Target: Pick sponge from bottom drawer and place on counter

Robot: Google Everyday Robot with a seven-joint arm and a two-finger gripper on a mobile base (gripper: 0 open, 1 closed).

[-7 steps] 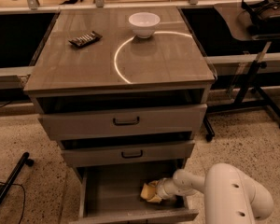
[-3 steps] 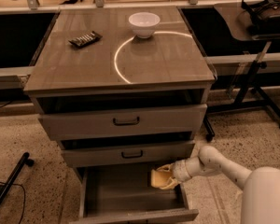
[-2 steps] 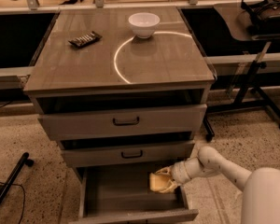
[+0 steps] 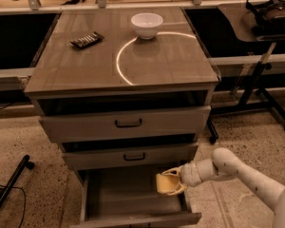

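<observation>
The pale-yellow sponge (image 4: 165,183) is held in my gripper (image 4: 173,180), lifted above the right side of the open bottom drawer (image 4: 133,198), just below the middle drawer's front. The gripper is shut on the sponge, with my white arm (image 4: 237,170) reaching in from the lower right. The counter (image 4: 123,51) is the grey-brown glossy top above, with a bright curved reflection arc.
A white bowl (image 4: 147,24) and a dark flat bar (image 4: 87,40) sit on the counter. The two upper drawers (image 4: 128,123) are slightly open. A black stand leg (image 4: 9,186) lies at the left, a side table (image 4: 261,18) at the right.
The gripper has lifted the sponge from the drawer floor up toward the drawer's upper right. It is still moving.
</observation>
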